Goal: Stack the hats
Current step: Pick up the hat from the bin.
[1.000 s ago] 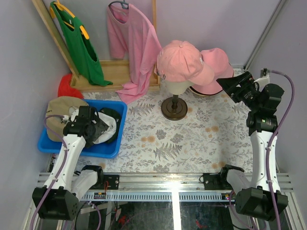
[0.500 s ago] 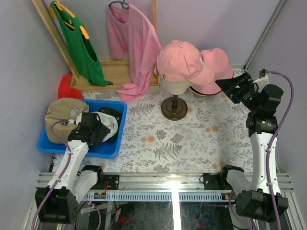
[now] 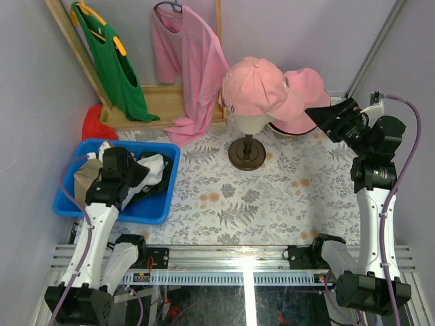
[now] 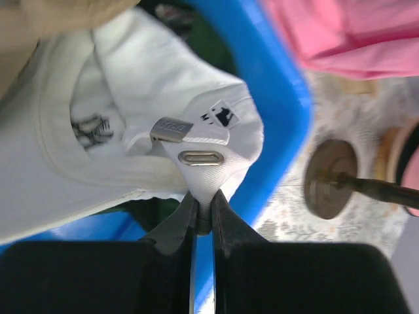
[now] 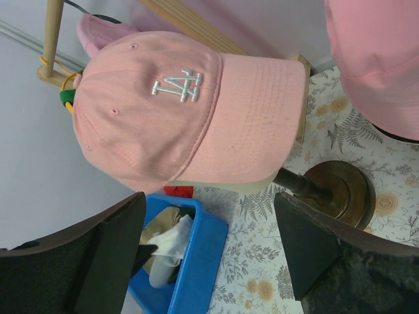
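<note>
A tan cap [image 3: 84, 180] lies in the blue bin [image 3: 158, 206] beside a white cap. My left gripper [image 4: 203, 199] is shut on the white cap's back strap, just below the metal buckle [image 4: 201, 157]. Under that cap a dark green cap [image 3: 155, 187] shows. A pink cap [image 3: 258, 87] sits on the mannequin head [image 3: 250, 122], and a pink bucket hat [image 3: 309, 92] lies right behind it. Beside the bucket hat my right gripper [image 3: 325, 117] hangs open and holds nothing. The right wrist view shows the pink cap [image 5: 183, 111] ahead of its fingers.
The mannequin stand's round dark base [image 3: 247, 153] rests mid-table on the floral cloth. A wooden rack [image 3: 163, 102] at the back holds a pink shirt [image 3: 190, 68] and a green garment [image 3: 112, 64]. Something red [image 3: 95, 125] lies behind the bin.
My left gripper has shut on the white cap's back strap and drawn back toward me, turning the cap so its white inside shows. The right gripper has barely shifted.
</note>
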